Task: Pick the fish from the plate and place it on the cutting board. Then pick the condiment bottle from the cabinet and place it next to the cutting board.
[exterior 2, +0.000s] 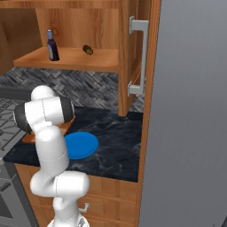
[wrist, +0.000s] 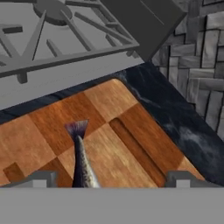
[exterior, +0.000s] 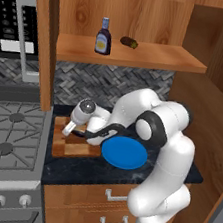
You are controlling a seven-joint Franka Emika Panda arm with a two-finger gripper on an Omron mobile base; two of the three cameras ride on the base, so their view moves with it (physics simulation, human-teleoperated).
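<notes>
We find the gripper (exterior: pixel 69 129) low over the cutting board (exterior: pixel 72 148), at the board's stove-side end. In the hand view the two finger tips (wrist: pixel 39 178) stand wide apart, one near each side of the frame. The fish (wrist: pixel 82 162) lies between them, nearer the left tip. We cannot tell whether either pad touches it; the jaws look spread, not closed on the fish.

Fish orientation: long axis runs along the gripper's line of sight. Tail fin points away from the hand, toward the board's far edge by the stove (wrist: pixel 57 26); the head end is cut off at the bottom of the hand view. Body lies on the checkered board (wrist: pixel 109 135), beside the board's dark groove and at an angle to it.

Board sits on the dark counter (exterior: pixel 90 168), its left edge against the stove (exterior: pixel 9 133). The plate (exterior: pixel 124 153) sits just beside the board's right edge, toward the counter's front; in the right base view the plate (exterior 2: pixel 82 145) is partly behind the arm.

Cabinet (exterior: pixel 142 22) above the counter: condiment bottle (exterior: pixel 104 36) upright on the open shelf, left part; a stubby dark item (exterior: pixel 128 42) lies to its right, apart from it. Same pair seen in the right base view: bottle (exterior 2: pixel 52 46), dark item (exterior 2: pixel 88 49).
</notes>
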